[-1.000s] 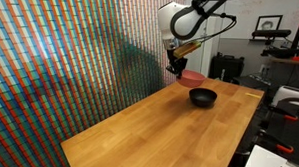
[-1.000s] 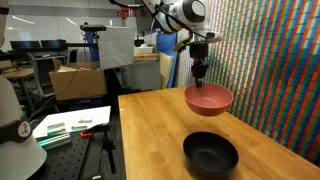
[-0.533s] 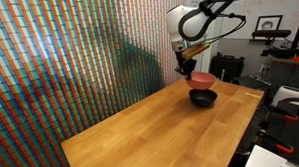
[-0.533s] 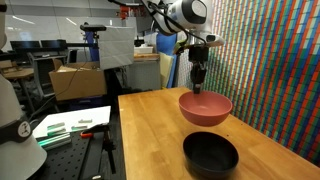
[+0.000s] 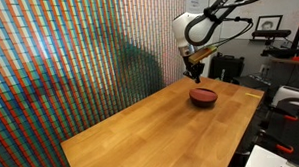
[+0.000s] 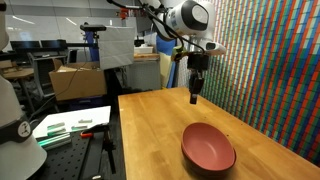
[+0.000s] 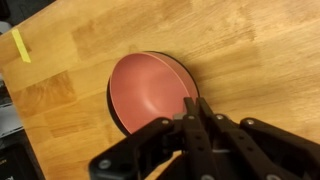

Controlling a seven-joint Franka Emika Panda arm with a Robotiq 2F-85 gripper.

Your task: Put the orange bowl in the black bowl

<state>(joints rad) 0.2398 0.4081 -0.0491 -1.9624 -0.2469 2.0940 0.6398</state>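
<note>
The orange bowl (image 5: 202,93) (image 6: 208,146) sits nested inside the black bowl (image 5: 202,100) (image 6: 193,164) on the wooden table. In the wrist view the orange bowl (image 7: 150,92) fills the black bowl, whose dark rim (image 7: 112,108) shows only as a thin edge. My gripper (image 5: 195,71) (image 6: 194,97) (image 7: 192,104) hangs above the bowls, apart from them. Its fingers are pressed together and hold nothing.
The wooden table (image 5: 148,133) (image 6: 150,130) stands against a multicoloured patterned wall (image 5: 60,60). A strip of yellow tape (image 7: 22,45) lies on the table near the bowls. A bench with cardboard boxes (image 6: 75,80) stands beyond the table's side edge.
The orange bowl, held above the black bowl before, now rests inside it. My gripper has let it go and hangs above it.
</note>
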